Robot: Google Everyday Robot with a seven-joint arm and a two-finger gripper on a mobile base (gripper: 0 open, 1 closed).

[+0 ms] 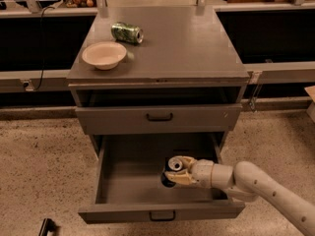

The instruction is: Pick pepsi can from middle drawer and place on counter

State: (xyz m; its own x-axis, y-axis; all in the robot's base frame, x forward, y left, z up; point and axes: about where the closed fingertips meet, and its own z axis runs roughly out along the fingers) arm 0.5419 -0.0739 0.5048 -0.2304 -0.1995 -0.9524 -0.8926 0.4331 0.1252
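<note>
The pepsi can (172,167), dark with a silver top, is held upright inside the open middle drawer (123,181), right of its centre. My gripper (178,170) reaches in from the right on a white arm, and its pale fingers (180,179) sit on either side of the can, closed against it. The counter (182,48) is the flat grey top of the cabinet above.
A beige bowl (104,55) and a green soda can (126,32) lying on its side are on the counter's left part. A shallower closed drawer front (158,116) with a black handle sits above the open drawer. Speckled floor surrounds the cabinet.
</note>
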